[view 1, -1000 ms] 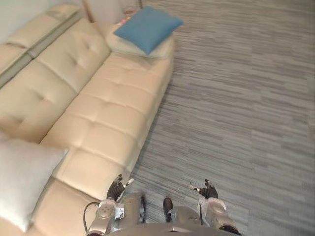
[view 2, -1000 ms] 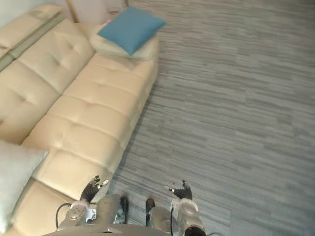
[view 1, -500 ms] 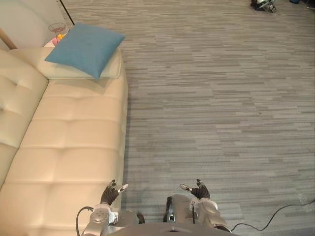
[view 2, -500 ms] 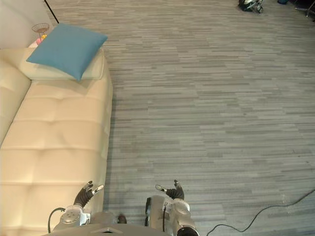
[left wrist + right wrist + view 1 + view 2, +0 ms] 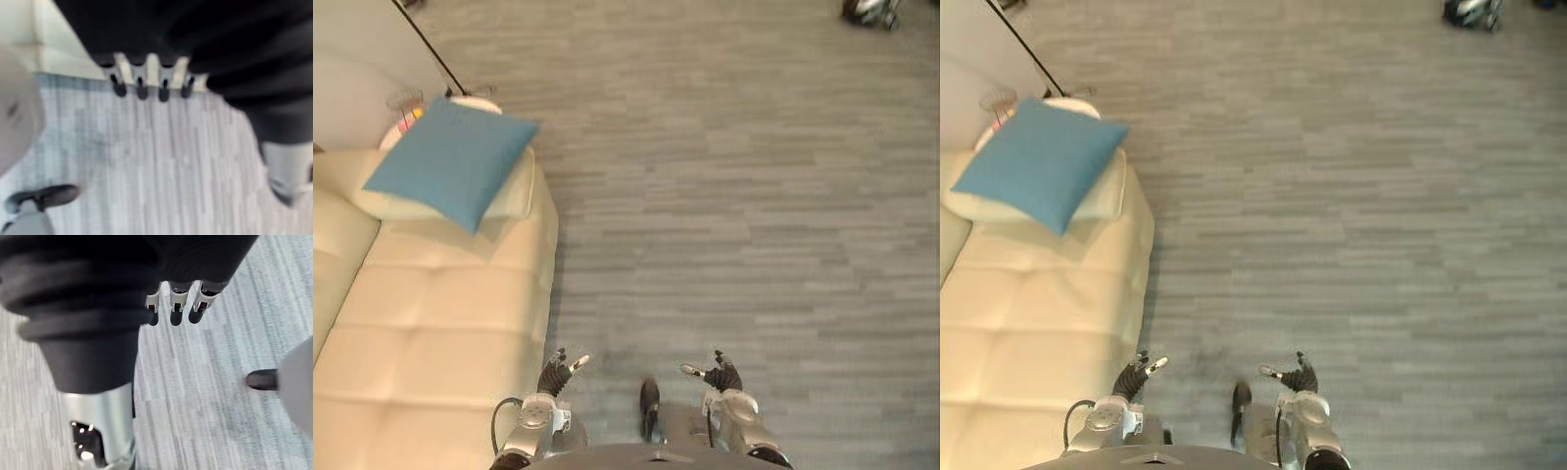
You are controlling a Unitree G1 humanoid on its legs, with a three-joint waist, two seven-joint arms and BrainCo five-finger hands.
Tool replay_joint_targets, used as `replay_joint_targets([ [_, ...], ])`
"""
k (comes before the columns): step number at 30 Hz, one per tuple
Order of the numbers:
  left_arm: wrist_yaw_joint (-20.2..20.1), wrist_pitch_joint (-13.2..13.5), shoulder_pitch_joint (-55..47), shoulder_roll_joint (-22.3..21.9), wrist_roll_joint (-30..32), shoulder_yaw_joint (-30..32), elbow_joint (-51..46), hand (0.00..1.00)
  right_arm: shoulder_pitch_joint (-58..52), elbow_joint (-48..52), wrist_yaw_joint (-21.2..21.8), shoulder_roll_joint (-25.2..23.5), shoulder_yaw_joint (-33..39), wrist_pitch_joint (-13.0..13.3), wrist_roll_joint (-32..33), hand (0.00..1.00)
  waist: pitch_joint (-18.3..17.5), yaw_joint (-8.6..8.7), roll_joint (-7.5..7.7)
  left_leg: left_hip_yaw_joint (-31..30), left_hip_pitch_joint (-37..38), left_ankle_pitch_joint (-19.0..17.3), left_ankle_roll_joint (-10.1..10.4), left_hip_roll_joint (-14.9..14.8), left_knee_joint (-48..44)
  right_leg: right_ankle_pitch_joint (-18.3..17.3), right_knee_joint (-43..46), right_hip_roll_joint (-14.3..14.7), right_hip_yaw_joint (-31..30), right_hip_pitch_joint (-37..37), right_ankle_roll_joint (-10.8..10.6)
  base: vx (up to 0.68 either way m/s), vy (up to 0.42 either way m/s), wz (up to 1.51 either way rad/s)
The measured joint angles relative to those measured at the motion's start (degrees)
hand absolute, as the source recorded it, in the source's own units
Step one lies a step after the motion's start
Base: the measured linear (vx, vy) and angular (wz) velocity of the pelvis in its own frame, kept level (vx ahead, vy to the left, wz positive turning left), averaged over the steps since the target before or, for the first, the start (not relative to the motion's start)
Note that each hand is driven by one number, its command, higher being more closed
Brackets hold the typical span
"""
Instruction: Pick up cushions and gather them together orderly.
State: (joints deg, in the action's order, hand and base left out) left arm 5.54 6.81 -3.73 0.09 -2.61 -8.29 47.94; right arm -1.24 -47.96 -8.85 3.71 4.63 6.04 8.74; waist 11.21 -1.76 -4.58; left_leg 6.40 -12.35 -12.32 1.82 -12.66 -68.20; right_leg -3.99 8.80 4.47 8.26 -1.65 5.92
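Fingers point(image 5: 152, 68) of the left hand point(image 5: 554, 373) hung straight and relaxed, spread a little, with nothing in them. The hand sat low, just beside the front edge of the cream sofa point(image 5: 440, 328), over the grey striped carpet point(image 5: 754, 215). The right hand point(image 5: 722, 376) was held level with it, well apart from the sofa, its fingers point(image 5: 178, 297) likewise loose and empty above the bare carpet, thumb pointing inward toward the other hand.

Farther out, at the far end of the sofa, the blue cushion point(image 5: 450, 168) lay tilted cornerwise on top of the cream armrest point(image 5: 514, 199), covering most of it and overhanging its near edge. It was well apart from either hand, with the length of the tufted seat between.

Beyond that end of the sofa stood a small round white table point(image 5: 475, 101), with a wire basket point(image 5: 405, 102) holding something colourful on it. A thin dark pole point(image 5: 426, 44) slanted up past them.
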Motion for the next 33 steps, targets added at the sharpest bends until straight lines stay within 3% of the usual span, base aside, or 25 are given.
replay_joint_targets([
  [1,-0.01,0.02,-0.41,0.09,0.0,-0.34,-0.78,0.0,0.28,-0.08,-0.04,0.17,0.09,-0.03,0.11,0.0,0.06,-0.37,-0.07,1.08,-3.59,-0.78,-0.68,0.52,3.15,-0.3,-2.13,0.12,0.05,2.52,0.05,0.47,-0.049,0.21],
  [4,-0.14,0.02,-1.34,0.37,0.02,-0.66,-4.17,0.0,-0.01,-0.13,-0.1,0.09,1.19,-0.01,0.69,0.0,0.15,-2.16,0.04,4.42,-7.76,-1.25,0.19,5.54,31.51,-0.34,-7.53,-0.48,0.38,8.42,-1.97,0.37,0.012,0.07],
  [6,-0.41,0.08,-1.56,0.35,0.02,-0.7,-4.63,0.0,-0.05,-0.13,-0.1,0.19,1.29,-0.01,0.93,0.0,0.02,-3.17,0.06,4.65,-7.05,3.99,0.97,8.53,48.85,-1.63,-10.22,-0.86,0.43,11.86,-3.49,0.43,0.085,-0.02],
  [7,-0.72,0.07,-1.6,0.39,0.03,-0.7,-4.58,0.0,0.14,-0.13,-0.1,0.19,1.24,-0.02,0.92,0.0,-0.02,-3.25,0.02,4.61,-6.74,7.36,-0.22,9.21,53.51,-3.39,-10.39,-0.93,0.4,13.41,-4.51,0.46,0.135,0.01],
  [8,-0.93,0.05,-1.57,0.46,0.07,-0.69,-4.52,0.0,0.19,-0.13,-0.05,0.0,1.21,-0.03,0.87,0.0,-0.22,-3.28,0.44,4.63,-6.85,9.69,-2.81,9.55,52.34,-5.44,-9.05,-1.45,0.36,13.85,-5.4,0.59,0.191,0.05],
  [10,-1.01,0.06,-1.39,0.95,0.19,-0.3,-4.37,0.0,0.1,-0.29,0.01,-0.65,1.05,-0.03,0.54,0.0,-1.77,-3.28,2.02,5.04,-7.16,10.94,-7.4,11.77,49.13,-11.83,0.38,-4.33,-0.02,11.67,-8.12,0.5,0.152,0.05],
  [11,-0.94,0.06,-1.39,1.01,0.18,-0.09,-4.19,0.0,-0.14,-0.38,0.05,-0.93,1.11,-0.03,0.35,0.0,-2.35,-3.21,3.5,5.89,-6.45,8.83,-7.06,12.82,49.1,-13.71,8.89,-5.92,-0.24,8.05,-11.08,0.57,0.151,-0.04],
  [12,-0.96,0.08,-1.39,1.46,0.16,-0.09,-3.97,0.0,-0.06,-0.38,0.1,-1.4,1.09,-0.02,0.12,0.0,-2.7,-3.26,4.35,6.04,-5.31,7.58,-7.26,13.62,49.4,-13.57,18.0,-7.33,-1.17,4.28,-12.64,0.66,0.19,0.02],
  [13,-0.99,0.06,-1.22,2.13,0.16,-0.36,-3.67,0.0,-0.11,-0.36,0.18,-2.28,1.12,-0.02,-0.14,0.0,-2.49,-2.72,5.29,5.55,-2.95,5.78,-7.25,14.68,49.39,-10.05,31.53,-9.01,-2.32,-0.76,-17.5,0.63,0.189,0.26],
  [14,-1.0,-0.06,-0.91,2.75,0.14,-0.9,-2.45,0.0,-0.4,-0.37,0.37,-3.21,1.09,-0.05,-0.14,0.0,-2.19,-1.81,6.1,4.25,0.6,4.13,-7.84,15.95,49.43,-7.22,44.55,-10.53,-2.77,-4.81,-19.39,0.53,0.14,0.47],
  [15,-0.99,-0.18,-0.89,2.91,0.14,-1.02,-1.78,0.0,-1.15,-0.36,0.76,-3.45,1.05,-0.05,-0.14,0.0,-2.05,-1.28,6.15,3.4,2.98,3.27,-8.03,16.42,49.69,-7.55,49.75,-11.44,-2.09,-6.29,-18.05,0.53,0.102,0.67],
  [17,-0.97,-0.58,-1.42,3.31,0.12,-2.04,-1.32,0.0,-2.99,0.69,1.17,-3.22,0.73,0.08,-0.17,0.0,-1.76,-0.23,5.56,-0.73,11.08,2.45,-8.16,17.88,54.39,-10.37,53.31,-13.57,2.25,-11.28,-12.75,0.54,0.064,0.78],
  [20,-0.99,-0.7,-0.81,3.19,0.07,-2.29,-1.21,0.0,-2.99,1.72,1.24,-2.72,0.64,0.02,-0.16,0.0,-1.4,0.55,5.35,-6.19,14.69,2.33,-7.97,17.98,57.07,-12.62,42.84,-12.4,2.98,-16.61,-11.48,0.46,-0.04,0.99],
  [21,-1.0,-0.72,-0.33,3.21,0.03,-3.03,-1.2,0.0,-2.9,1.96,1.22,-2.05,0.76,0.08,-0.12,0.0,-1.09,1.24,5.0,-10.31,16.23,1.78,-6.99,17.67,57.52,-11.67,28.42,-10.65,-0.75,-17.69,-11.9,0.45,-0.124,1.57],
  [22,-1.03,-0.71,-0.03,3.28,0.02,-3.16,-1.18,0.0,-2.8,1.94,1.2,-1.89,1.17,0.06,-0.08,0.0,-1.16,1.73,5.06,-13.3,16.87,0.94,-5.62,17.71,57.31,-8.4,16.64,-10.15,-5.39,-17.01,-12.59,0.54,-0.197,1.85],
  [24,-0.89,-0.68,0.54,3.62,0.06,-3.45,-0.47,0.0,-3.83,1.12,1.07,-2.44,2.34,-0.04,-0.07,0.0,-1.71,1.36,6.37,-15.98,17.96,-2.04,-3.04,18.05,56.05,-0.34,4.0,-11.97,-10.56,-15.89,-13.1,0.43,-0.253,1.71],
  [25,-0.88,-0.68,0.53,3.99,0.17,-3.24,0.2,0.0,-3.95,0.51,1.0,-2.45,2.32,-0.06,-0.07,0.0,-2.28,1.28,7.31,-16.73,17.9,-4.64,-2.08,17.78,53.37,3.21,4.97,-12.65,-10.41,-15.79,-12.8,0.42,-0.35,1.69],
  [26,-0.83,-0.68,0.19,4.19,0.15,-2.91,0.62,0.0,-3.7,0.04,1.03,-2.14,2.3,-0.04,-0.04,0.0,-2.23,1.37,6.95,-18.09,17.35,-7.75,-0.75,16.62,49.32,6.19,9.01,-12.48,-8.69,-15.74,-12.17,0.42,-0.397,1.36],
  [27,-0.75,-0.71,-0.21,3.85,-0.08,-2.54,0.79,0.0,-2.52,-0.36,1.06,-1.41,2.32,-0.05,-0.03,0.0,-2.18,0.99,4.7,-18.42,16.02,-9.17,0.95,14.24,44.57,3.62,11.87,-11.31,-5.86,-15.58,-10.76,0.47,-0.461,1.08],
  [29,-0.74,-0.72,-0.72,2.59,-1.28,-1.12,0.56,0.0,-1.2,-0.26,1.03,0.34,2.21,0.07,0.37,0.0,-2.32,0.25,1.98,-14.93,9.24,-7.57,3.39,10.42,32.26,0.91,11.93,-9.67,-1.11,-13.79,-8.77,0.39,-0.396,0.86],
  [30,-0.75,-0.72,-0.69,1.87,-1.94,-0.14,0.55,0.0,-1.18,-0.24,0.98,0.74,2.2,0.04,0.52,0.0,-1.94,0.16,1.29,-11.41,6.67,-5.02,3.92,7.8,26.95,0.0,10.8,-8.75,0.69,-11.39,-7.85,0.31,-0.331,0.89],
  [31,-0.78,-0.71,-0.73,1.74,-2.39,0.02,0.38,0.0,-1.56,-0.23,0.86,0.73,2.14,0.02,0.65,0.0,-1.73,-0.34,1.14,-7.36,5.04,-4.17,3.3,5.28,23.01,-0.44,8.96,-8.17,2.6,-8.25,-6.96,0.28,-0.278,0.72],
  [33,-0.81,-0.59,-1.24,1.5,-2.95,0.4,-0.16,0.0,-2.01,-0.03,0.8,0.67,2.33,0.04,1.09,0.0,-1.64,-1.01,1.44,-0.67,4.81,-4.57,2.6,3.18,22.52,-0.88,5.56,-8.26,5.44,-3.1,-6.22,0.29,-0.253,0.57],
])
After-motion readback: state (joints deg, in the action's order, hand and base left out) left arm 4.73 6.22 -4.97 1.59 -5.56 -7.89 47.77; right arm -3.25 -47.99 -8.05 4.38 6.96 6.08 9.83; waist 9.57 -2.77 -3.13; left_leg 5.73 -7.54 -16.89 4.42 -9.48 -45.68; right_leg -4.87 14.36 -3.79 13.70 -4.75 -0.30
